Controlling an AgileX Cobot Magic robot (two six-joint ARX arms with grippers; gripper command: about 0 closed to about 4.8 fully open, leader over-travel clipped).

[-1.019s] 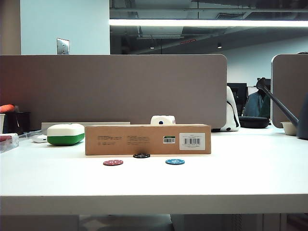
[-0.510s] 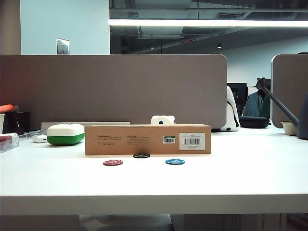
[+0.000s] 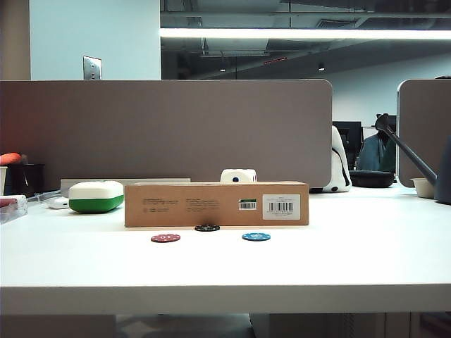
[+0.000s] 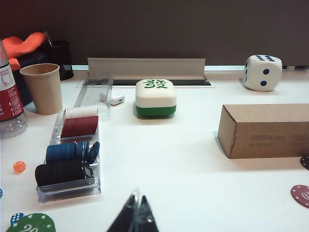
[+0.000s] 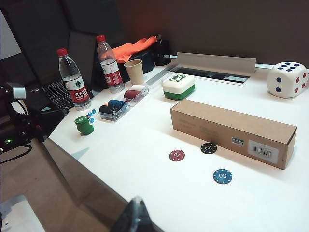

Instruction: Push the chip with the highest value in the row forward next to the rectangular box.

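I am reading "100" on the black chip point(image 5: 208, 148), "10" on the red chip point(image 5: 177, 155), "50" on the blue chip point(image 5: 222, 176); the rectangular box point(image 5: 231, 131) print is staying illegible.

Left tool point(image 4: 134, 215) held above the near left of the white surface point(image 4: 183, 159), its dark, tapered fingertips pressed together. Right tool point(image 5: 137, 215) raised high at the near edge, fingertips likewise closed, empty. Neither arm appears in the exterior view.
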